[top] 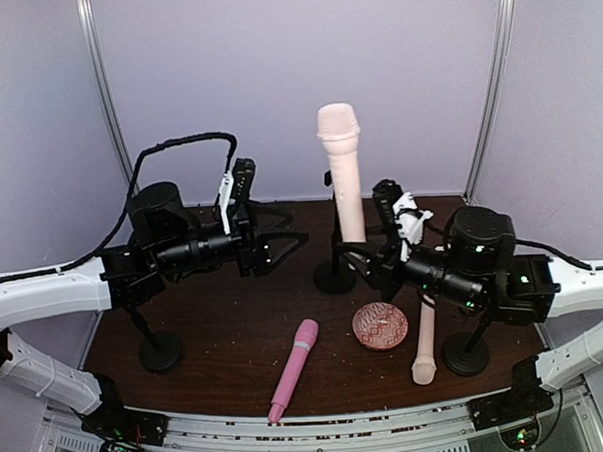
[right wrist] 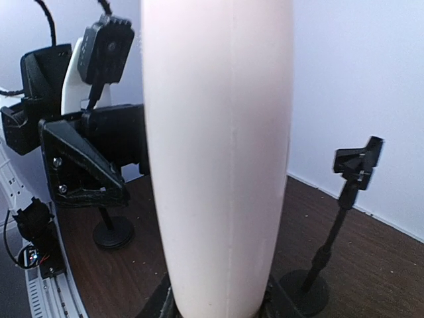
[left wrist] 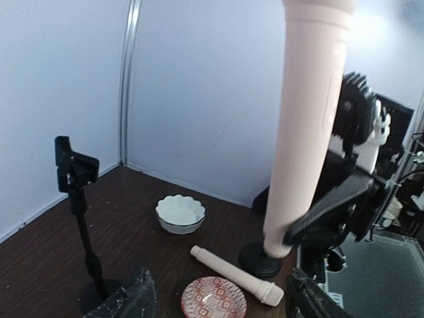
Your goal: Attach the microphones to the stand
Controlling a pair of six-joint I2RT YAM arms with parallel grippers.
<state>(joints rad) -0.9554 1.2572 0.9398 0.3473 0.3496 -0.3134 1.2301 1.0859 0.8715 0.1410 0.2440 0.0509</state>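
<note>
A pale cream microphone [top: 340, 169] stands upright over the round black base [top: 334, 277] of the middle stand. My right gripper [top: 368, 255] is shut on its lower end, and the body fills the right wrist view [right wrist: 218, 152]. My left gripper [top: 282, 242] hangs open just left of it, touching nothing. In the left wrist view its fingers [left wrist: 129, 301] frame the table below. A second cream microphone [top: 424, 343] lies flat at the right front. The pink microphone [top: 293, 369] lies near the front edge. The middle stand's clip is visible in both wrist views.
A round patterned pink dish [top: 380, 326] sits between the lying microphones. An empty stand [top: 160, 350] rises at the left front and another stand's base [top: 465, 354] sits at the right front. A white scalloped bowl [left wrist: 180, 213] rests near the back wall.
</note>
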